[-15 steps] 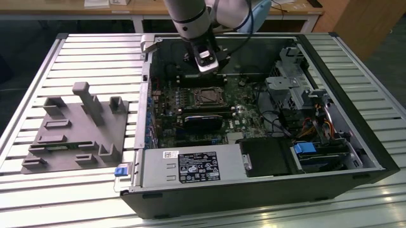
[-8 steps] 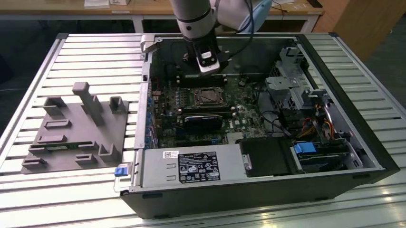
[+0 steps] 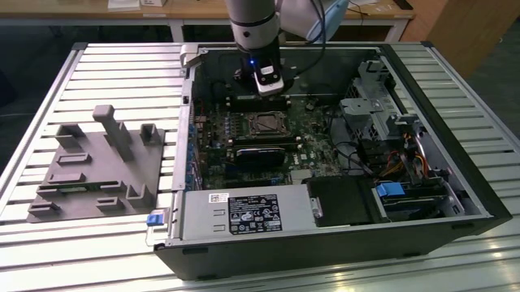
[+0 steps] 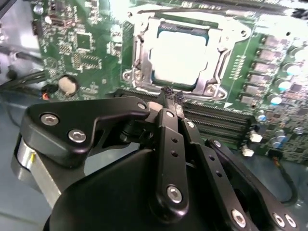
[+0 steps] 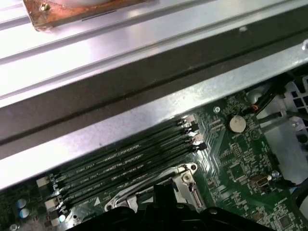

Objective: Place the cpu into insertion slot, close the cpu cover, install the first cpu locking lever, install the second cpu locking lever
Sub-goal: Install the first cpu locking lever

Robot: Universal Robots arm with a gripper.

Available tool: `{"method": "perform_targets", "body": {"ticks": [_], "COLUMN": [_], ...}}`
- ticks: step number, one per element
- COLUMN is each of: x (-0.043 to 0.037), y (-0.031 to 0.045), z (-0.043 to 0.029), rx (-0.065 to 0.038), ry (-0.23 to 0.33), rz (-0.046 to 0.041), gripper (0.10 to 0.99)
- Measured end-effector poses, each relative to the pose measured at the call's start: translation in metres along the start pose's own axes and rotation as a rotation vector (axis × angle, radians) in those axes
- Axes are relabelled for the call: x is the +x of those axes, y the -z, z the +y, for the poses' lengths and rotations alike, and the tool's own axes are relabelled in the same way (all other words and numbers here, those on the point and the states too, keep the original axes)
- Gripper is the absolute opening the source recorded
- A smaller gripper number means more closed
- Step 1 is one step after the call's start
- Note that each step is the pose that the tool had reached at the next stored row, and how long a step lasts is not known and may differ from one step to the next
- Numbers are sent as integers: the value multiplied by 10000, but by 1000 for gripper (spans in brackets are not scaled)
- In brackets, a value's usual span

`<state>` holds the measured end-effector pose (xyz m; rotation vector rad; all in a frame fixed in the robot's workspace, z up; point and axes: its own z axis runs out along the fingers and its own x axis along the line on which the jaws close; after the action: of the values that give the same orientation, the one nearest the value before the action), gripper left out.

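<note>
One open computer case fills the exterior view's centre; one gripper, fingers together and empty, hangs above four memory slots. One cpu apparently sits under one closed cpu cover, upper centre.

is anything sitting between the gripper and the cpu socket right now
Only memory slots do. In the second wrist view the gripper hangs just off the edge of the insertion slot, where the cpu already sits inside the cpu cover; only memory slots lie between.
</note>
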<state>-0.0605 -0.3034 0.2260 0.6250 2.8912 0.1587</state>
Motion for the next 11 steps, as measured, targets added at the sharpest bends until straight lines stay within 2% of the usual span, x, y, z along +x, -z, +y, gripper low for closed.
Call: {"method": "perform_targets", "body": {"ticks": [4,7,11], "x": [-28,-39,-52], "y": [-7,-9,-7], "z": [13,11,-12], "rx": [391,530,625], "ry": [12,6,-15], "rz": [281,296,258], "gripper": [102,102,102]}}
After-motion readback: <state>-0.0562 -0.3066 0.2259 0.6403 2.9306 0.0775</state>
